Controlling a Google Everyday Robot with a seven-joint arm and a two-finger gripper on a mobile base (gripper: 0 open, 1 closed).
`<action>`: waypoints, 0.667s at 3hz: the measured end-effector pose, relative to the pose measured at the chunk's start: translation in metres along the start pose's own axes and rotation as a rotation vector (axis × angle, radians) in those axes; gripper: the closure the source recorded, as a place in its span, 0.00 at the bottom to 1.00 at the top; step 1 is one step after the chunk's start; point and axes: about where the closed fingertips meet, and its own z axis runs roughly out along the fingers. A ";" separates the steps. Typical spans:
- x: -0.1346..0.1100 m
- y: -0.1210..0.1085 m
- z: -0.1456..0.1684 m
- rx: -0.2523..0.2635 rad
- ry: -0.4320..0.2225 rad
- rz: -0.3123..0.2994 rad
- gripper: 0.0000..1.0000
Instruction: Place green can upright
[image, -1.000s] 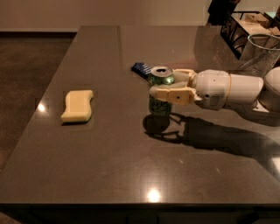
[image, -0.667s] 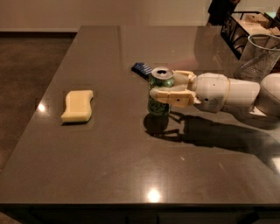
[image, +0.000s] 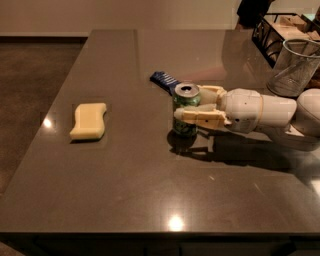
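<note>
One can (image: 186, 110) is upright near the middle of the table (image: 125, 190), loosely between the open fingers of the gripper (image: 189, 102), whose arm reaches in from the right edge. A blue wrapper (image: 164, 80) lies just behind the can toward the far edge. A yellow sponge (image: 89, 120) lies near the left edge, and a mesh cup (image: 292, 67) stands by the far right corner.

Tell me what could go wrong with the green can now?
The gripper is open around the upright green can. If a finger drags while pulling back, the can could tip and roll. The blue wrapper lies close behind it; a nudge that way might leave the can wobbling on its edge.
</note>
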 end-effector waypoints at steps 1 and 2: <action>-0.001 0.001 0.002 -0.004 0.000 -0.001 0.00; -0.001 0.001 0.002 -0.004 0.000 -0.001 0.00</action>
